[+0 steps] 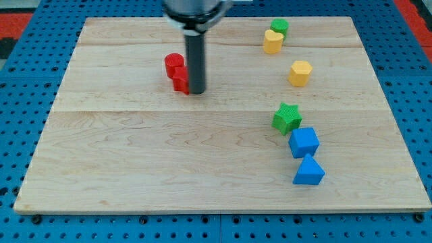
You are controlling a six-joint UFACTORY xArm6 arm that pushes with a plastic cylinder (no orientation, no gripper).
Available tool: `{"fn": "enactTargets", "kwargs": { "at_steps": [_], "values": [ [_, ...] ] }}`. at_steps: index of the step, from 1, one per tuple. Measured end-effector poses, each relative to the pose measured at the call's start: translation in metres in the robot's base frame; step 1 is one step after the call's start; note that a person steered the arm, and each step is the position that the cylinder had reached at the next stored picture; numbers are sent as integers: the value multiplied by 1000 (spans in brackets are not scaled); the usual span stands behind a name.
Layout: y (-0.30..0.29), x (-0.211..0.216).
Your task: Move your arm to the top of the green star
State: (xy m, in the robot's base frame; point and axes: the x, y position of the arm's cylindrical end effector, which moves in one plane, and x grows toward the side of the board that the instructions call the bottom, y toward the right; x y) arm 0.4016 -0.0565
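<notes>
My tip (196, 92) beside the red blocks (177, 71)
The rod stands upright on the worktop (135, 162), touching them, well apart from the green star (287, 118); no claw shows.

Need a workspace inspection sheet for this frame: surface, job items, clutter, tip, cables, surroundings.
Surface: wooden board, light planks, flat.
Job's things: green star at the view's right, touching or nearly touching the blue cube just below it.
Clutter: blue triangular block below the cube; yellow hexagonal block; yellow block against a green block near the view's top; two red blocks left of centre, a cylinder and a star.
Tip: my tip sits right beside the red blocks, on their right, far to the left of the green star.
Cables: nothing seen.
Surroundings: blue pegboard around the board; red strip at the top corners.
</notes>
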Motion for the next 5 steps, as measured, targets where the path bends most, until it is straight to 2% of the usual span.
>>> {"fn": "enactTargets", "kwargs": {
  "at_steps": [1, 2, 3, 5],
  "values": [
    [19, 4],
    [41, -13],
    [30, -26],
    [19, 8]
  ]
}}
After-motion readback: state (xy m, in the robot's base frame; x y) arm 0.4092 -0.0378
